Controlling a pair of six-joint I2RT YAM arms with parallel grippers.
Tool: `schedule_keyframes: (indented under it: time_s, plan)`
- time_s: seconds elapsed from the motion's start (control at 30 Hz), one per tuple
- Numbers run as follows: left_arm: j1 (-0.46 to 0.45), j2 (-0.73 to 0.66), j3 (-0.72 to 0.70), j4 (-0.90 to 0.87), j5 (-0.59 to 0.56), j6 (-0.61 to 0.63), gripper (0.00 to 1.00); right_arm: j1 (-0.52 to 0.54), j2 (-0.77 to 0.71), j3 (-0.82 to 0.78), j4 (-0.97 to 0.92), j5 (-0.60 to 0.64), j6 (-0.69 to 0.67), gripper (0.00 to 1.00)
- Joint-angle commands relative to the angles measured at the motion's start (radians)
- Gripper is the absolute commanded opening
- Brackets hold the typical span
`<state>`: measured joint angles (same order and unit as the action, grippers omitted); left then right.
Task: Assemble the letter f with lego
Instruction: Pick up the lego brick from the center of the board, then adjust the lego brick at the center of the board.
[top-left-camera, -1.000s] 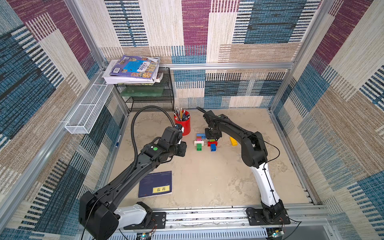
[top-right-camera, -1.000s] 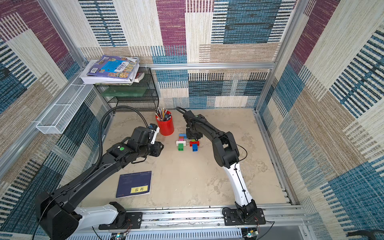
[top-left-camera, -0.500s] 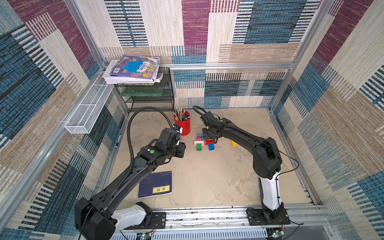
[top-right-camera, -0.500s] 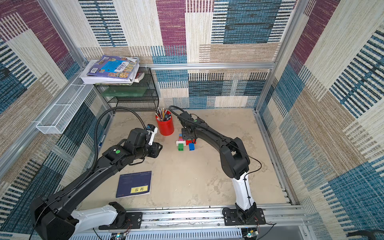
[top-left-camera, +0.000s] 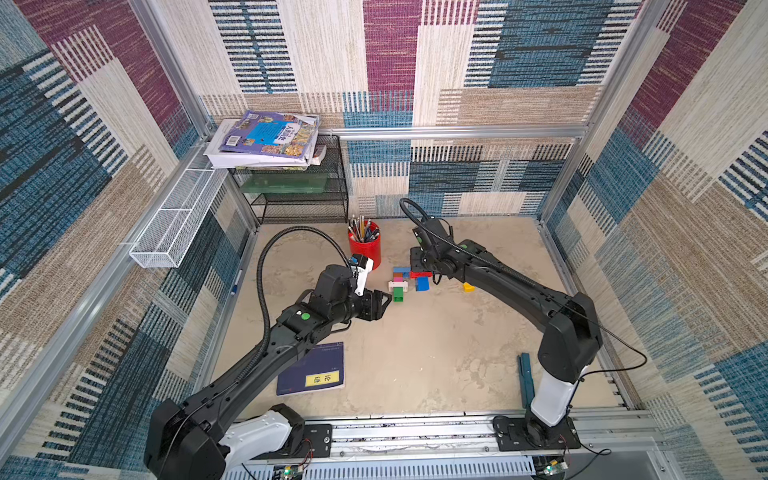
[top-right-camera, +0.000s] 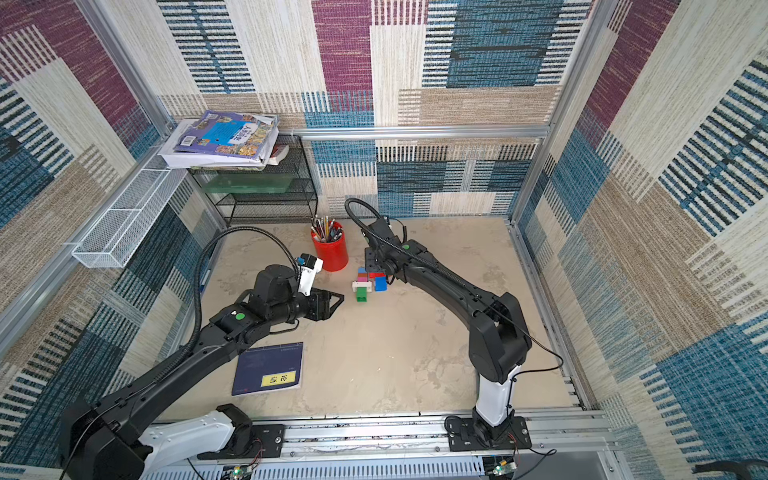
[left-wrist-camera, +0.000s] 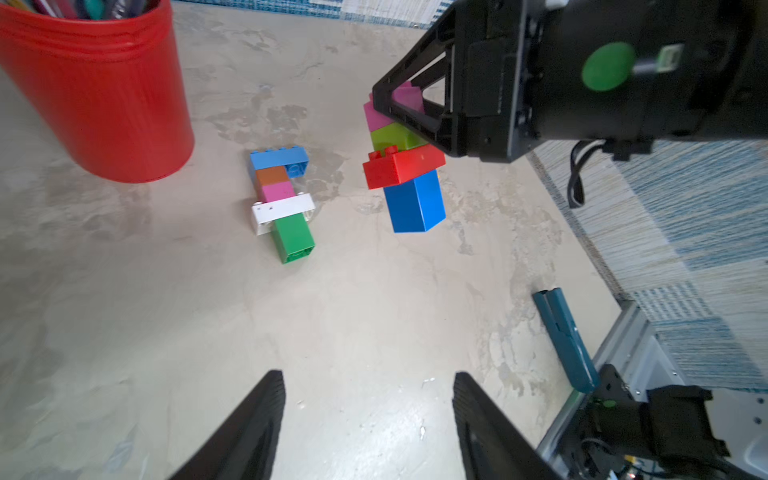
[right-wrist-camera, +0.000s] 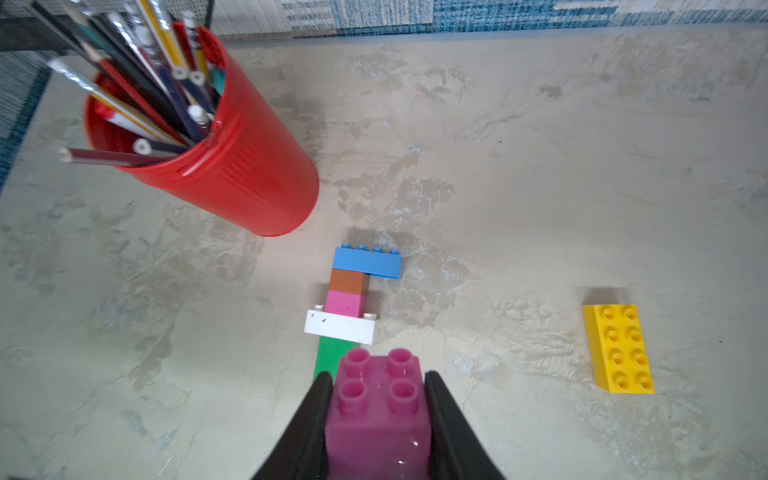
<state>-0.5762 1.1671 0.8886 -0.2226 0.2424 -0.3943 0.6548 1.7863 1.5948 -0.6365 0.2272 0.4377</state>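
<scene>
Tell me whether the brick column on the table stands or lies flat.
Lying flat: the brick column rests lengthwise on the table, the blue brick with studs sideways, the green brick showing its hollow underside.

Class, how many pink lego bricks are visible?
2. The lying pink brick touches the white brick; the held pink brick is in the right gripper's jaws. More may be hidden.

Flat on the table (right-wrist-camera: 498, 166), a joined strip (right-wrist-camera: 348, 305): light-blue oblong, brown, pink, white crossbar, green. Beside it, held aloft and tilted, a pink-lime-red-blue stack (left-wrist-camera: 405, 170), gripped at its pink top. Apart, a yellow eight-stud brick (right-wrist-camera: 619, 349), studs up.
</scene>
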Motion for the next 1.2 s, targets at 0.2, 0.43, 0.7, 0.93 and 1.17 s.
schedule_keyframes:
  time_s: [0.2,0.43,0.7,0.93,1.17]
  plan:
    - [0.001,0.114,-0.020,0.340,0.178,-0.122,0.68,0.016,-0.081,-0.040,0.084,-0.037,0.019,0.32]
    - [0.001,0.186,-0.009,0.415,0.216,-0.155,0.69,0.021,-0.100,-0.057,0.091,-0.070,0.040,0.32]
    - [0.001,0.255,-0.001,0.489,0.231,-0.181,0.71,0.033,-0.117,-0.056,0.097,-0.096,0.054,0.33]
    - [0.002,0.294,0.021,0.509,0.238,-0.186,0.71,0.042,-0.120,-0.058,0.100,-0.104,0.064,0.33]
    - [0.002,0.304,0.024,0.520,0.246,-0.189,0.67,0.042,-0.118,-0.052,0.098,-0.109,0.064,0.33]
